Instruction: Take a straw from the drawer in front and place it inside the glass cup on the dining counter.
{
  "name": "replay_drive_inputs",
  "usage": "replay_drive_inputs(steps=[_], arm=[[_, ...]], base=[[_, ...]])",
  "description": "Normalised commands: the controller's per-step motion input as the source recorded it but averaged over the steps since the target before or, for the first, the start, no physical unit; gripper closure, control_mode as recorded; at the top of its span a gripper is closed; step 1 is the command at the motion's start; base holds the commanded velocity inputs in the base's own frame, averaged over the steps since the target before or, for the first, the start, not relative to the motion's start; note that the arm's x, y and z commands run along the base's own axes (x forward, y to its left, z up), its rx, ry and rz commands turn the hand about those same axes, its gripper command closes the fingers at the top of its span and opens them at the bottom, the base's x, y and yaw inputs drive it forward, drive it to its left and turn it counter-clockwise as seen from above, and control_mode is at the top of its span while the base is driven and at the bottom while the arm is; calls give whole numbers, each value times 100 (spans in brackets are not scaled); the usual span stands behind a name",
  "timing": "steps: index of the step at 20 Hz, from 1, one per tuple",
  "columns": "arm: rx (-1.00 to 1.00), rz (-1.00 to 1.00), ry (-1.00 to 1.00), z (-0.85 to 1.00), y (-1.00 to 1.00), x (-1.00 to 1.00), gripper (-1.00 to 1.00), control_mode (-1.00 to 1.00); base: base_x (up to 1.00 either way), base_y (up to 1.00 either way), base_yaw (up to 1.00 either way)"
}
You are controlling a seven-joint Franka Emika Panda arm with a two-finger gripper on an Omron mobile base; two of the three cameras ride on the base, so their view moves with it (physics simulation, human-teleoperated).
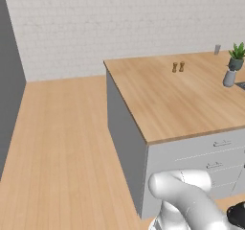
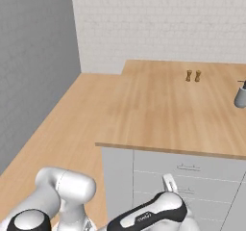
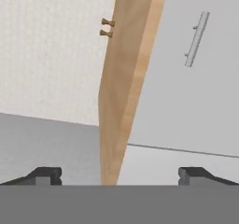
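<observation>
Light-wood grain across counter (image 1: 182,99), with grey sides. Light-grey drawer (image 3: 196,55) front, silver handle (image 3: 196,38). Two small brown shakers (image 1: 178,67). Greyish clear cup (image 1: 217,49). Grey bottle (image 1: 229,77). Green plant (image 1: 237,51). White brick-patterned wall (image 1: 95,23). Pale plank floor (image 1: 62,152).

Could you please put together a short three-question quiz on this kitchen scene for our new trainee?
1. True or false: the top drawer is pulled out.
2. What stands nearest the plant pot on the dining counter? A) the grey pump bottle B) the two small brown shakers C) a kettle
3. Fill in: the gripper has its jaws ____, with nothing between them.

Key
1. False: its front sits flush, and its silver bar handle is untouched.
2. A: the bottle stands right beside the pot; the shakers stand apart, farther along the counter. The glass cup stands at the far edge.
3. Open.
</observation>
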Motion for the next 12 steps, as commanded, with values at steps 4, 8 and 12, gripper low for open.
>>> replay_drive_inputs(steps=[4,8,12], arm=[[7,-12,0,-2,0,52,-100,-100],[0,-14,0,-21,0,51,-100,-100],[0,-16,0,-20,0,53,-100,-100]], base=[[0,0,0],[0,0,0],[0,0,0]])
